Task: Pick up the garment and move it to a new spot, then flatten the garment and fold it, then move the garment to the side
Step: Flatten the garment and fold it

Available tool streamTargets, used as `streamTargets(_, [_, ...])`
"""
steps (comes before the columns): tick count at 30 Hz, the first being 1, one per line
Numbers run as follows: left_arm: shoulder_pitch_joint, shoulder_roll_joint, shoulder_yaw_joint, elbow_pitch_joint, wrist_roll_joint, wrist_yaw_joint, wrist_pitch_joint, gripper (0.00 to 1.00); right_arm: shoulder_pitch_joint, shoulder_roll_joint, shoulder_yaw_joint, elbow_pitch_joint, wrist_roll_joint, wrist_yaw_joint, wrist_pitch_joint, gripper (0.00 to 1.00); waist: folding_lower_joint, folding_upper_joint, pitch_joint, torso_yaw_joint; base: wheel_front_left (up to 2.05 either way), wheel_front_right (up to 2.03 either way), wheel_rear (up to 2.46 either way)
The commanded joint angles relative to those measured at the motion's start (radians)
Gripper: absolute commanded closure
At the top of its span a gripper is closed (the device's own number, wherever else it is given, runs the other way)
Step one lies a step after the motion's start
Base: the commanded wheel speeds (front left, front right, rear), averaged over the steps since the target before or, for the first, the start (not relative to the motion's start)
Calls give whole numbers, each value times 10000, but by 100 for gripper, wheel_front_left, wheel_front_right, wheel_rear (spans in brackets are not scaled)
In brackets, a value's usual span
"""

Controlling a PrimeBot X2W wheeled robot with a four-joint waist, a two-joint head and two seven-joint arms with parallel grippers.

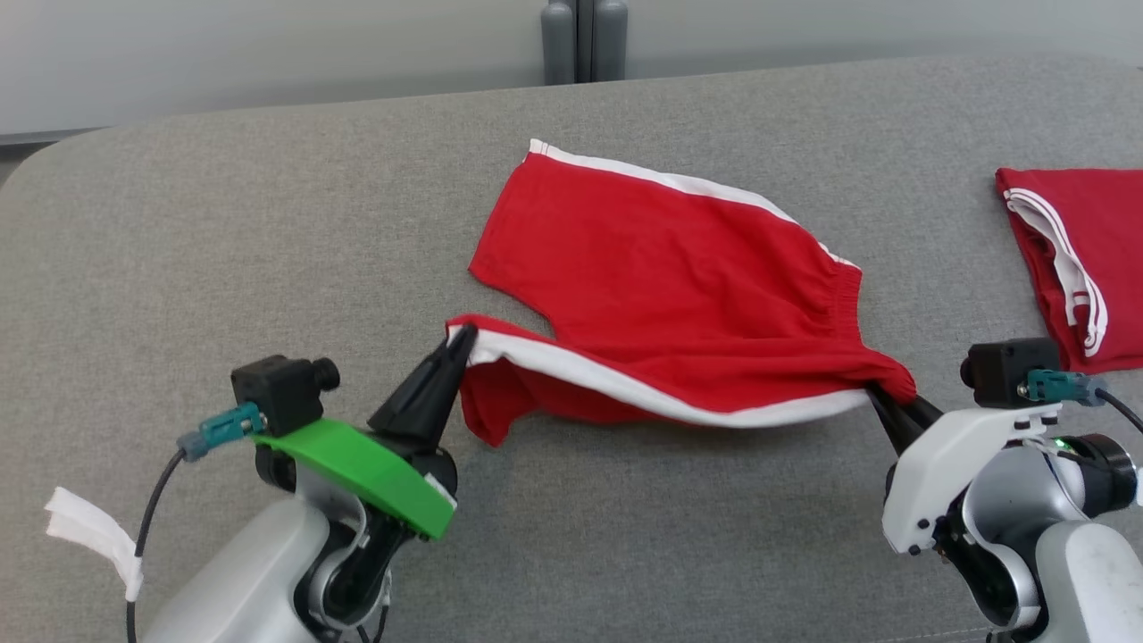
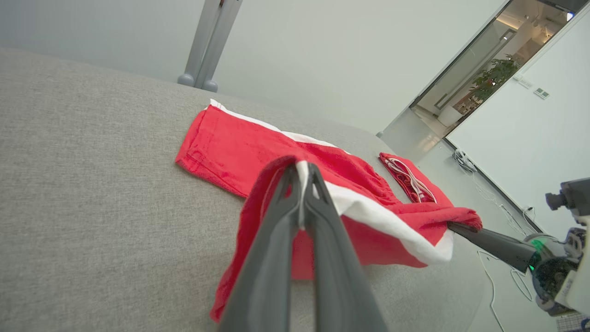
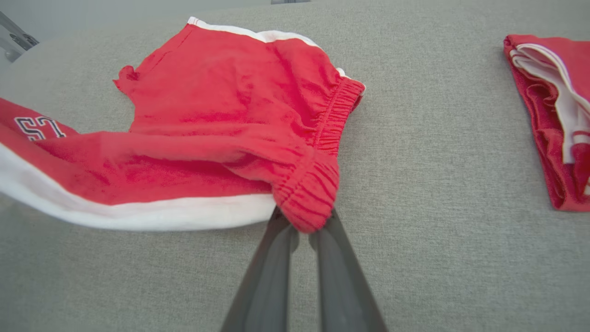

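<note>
red cotton shorts (image 1: 679, 268) (white-striped), rumpled

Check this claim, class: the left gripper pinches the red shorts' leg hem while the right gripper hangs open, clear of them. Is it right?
No. The right gripper is shut on the red shorts at the waistband, as the right wrist view shows. The left gripper does pinch the leg hem.

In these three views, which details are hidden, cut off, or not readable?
1. Tips of the right claw: in the head and right wrist views they are buried in the waistband of the red shorts.
2. The printed number on the shorts: in the right wrist view a cloth fold partly covers it, so it is not surely readable.
3. The second red garment: the head view's right edge cuts it off, so its type is unclear.
</note>
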Motion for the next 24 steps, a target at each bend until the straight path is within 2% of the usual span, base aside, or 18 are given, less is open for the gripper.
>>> streamTargets(1, [-459,-99,116,347,285,75,-154,100,-316,107,39,213,-60,-11,-118,100,1,-1,296,-88,0,0,0])
streamTargets(8, [-2182,-724,474,1908,913,176,-484,100,-1690,344,355,1554,91,-11,-721,100,1,-1,1199,-382,0,0,0])
streamTargets(13, [-3472,-1033,564,2757,1314,14,-565,100,-2828,506,616,2427,203,-10,-1281,100,1,-1,1867,-663,0,0,0])
streamTargets(24, [-5629,-1472,389,4773,1819,144,-111,100,-4389,833,419,3553,600,-10,-2458,100,1,-1,2923,-1331,0,0,0])
